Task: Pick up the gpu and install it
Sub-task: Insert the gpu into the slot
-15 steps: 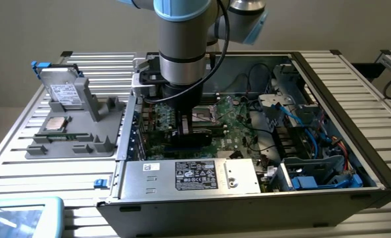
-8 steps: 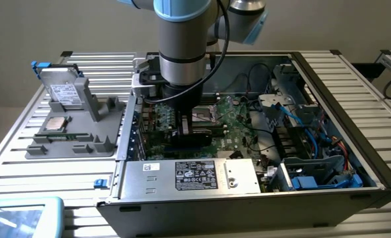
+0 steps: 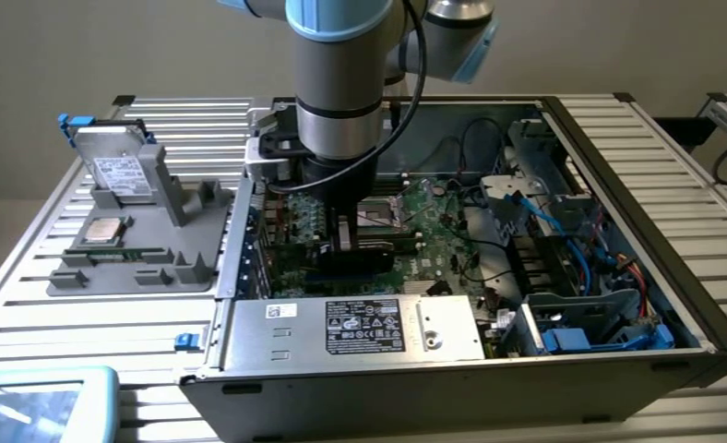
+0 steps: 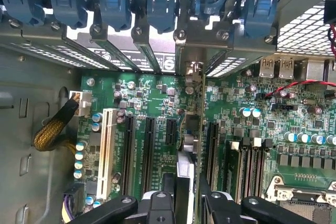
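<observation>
**Card on edge over the slots**

Inside the open case (image 3: 696, 314), the arm hangs above the motherboard (image 4: 236, 124). The gripper (image 4: 190, 195) is clamped on the gpu (image 4: 198, 145), held edge-on between the fingers (image 4: 157, 205), its long axis parallel to the black slots (image 4: 148, 148). Whether its lower edge meets a slot is hidden.

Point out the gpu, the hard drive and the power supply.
gpu (image 4: 198, 129): wrist view, its edge-on board, standing over the motherboard.
hard drive (image 3: 123, 172): exterior view, its white label.
power supply (image 3: 363, 325): exterior view, its black label.
</observation>
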Controlling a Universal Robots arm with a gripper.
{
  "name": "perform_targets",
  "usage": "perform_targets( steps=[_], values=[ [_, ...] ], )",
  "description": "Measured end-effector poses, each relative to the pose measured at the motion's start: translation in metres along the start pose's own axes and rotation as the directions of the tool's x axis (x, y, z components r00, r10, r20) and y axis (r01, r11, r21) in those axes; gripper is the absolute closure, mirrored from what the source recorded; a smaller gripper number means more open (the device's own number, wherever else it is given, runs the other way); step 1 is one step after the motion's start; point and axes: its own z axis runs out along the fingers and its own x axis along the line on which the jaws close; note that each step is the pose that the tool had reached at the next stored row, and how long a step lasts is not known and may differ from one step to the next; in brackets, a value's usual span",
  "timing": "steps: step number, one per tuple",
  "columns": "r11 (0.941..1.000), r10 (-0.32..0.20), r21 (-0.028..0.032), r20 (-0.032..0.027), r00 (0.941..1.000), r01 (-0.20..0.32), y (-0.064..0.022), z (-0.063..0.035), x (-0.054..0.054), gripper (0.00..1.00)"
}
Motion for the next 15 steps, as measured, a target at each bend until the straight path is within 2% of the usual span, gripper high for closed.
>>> perform_targets(
  steps=[15],
  values=[
    [0.9998,0.019,-0.0003,0.0,0.9998,-0.019,0.0001,0.0005,0.0,0.73]
  ],
)
